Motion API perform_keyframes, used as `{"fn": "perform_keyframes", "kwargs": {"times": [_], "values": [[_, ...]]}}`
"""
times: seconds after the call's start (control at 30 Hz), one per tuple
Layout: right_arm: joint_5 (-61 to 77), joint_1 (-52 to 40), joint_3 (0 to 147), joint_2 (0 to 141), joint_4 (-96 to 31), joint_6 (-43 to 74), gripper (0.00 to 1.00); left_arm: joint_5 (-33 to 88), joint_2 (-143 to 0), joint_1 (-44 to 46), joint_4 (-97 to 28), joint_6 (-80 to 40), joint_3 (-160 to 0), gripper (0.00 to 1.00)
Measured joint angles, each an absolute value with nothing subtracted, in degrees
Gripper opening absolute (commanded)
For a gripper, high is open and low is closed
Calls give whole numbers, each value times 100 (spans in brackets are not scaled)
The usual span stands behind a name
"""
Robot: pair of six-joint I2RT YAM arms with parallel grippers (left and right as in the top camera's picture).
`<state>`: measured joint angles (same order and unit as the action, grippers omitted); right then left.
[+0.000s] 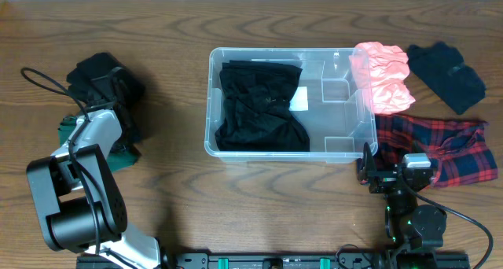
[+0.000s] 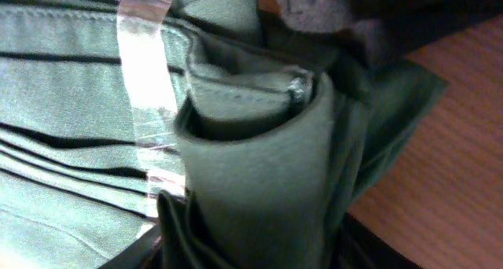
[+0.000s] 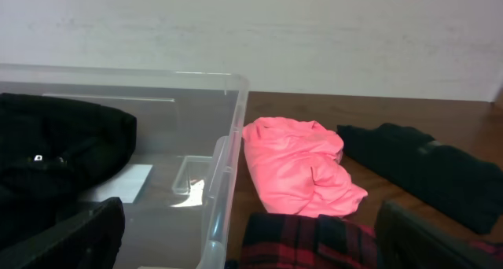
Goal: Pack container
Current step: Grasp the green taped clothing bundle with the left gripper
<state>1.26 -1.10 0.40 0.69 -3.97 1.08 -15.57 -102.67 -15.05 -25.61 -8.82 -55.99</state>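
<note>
The clear container [image 1: 284,152] lies mid-table with a black garment [image 1: 259,108] in its left half and a white label [image 1: 299,100] on its base. My left gripper [image 1: 124,137] is down on a folded green garment [image 1: 69,128] at the left. In the left wrist view a fold of that green garment [image 2: 259,143] is bunched between the jaws of my left gripper [image 2: 251,253]. My right gripper [image 1: 393,173] stands open by the container's near right corner [image 3: 228,175], over a red plaid garment [image 3: 314,241]; nothing is between the fingers of my right gripper [image 3: 251,249].
A black garment [image 1: 98,72] lies just beyond the green one. Right of the container lie a pink garment [image 1: 383,79], a dark garment [image 1: 446,74] and the red plaid one [image 1: 440,147]. A strip of clear tape [image 2: 145,80] crosses the green cloth.
</note>
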Motion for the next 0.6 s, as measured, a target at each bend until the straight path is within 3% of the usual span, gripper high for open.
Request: {"fn": "perform_keyframes", "kwargs": {"times": [0.23, 0.6], "values": [[126, -110, 40, 69, -397, 108, 99, -1678, -10250, -1518, -2563, -801, -5618, 6], [123, -110, 40, 69, -397, 108, 99, -1330, -9898, -1520, -2849, -770, -5570, 6]]}}
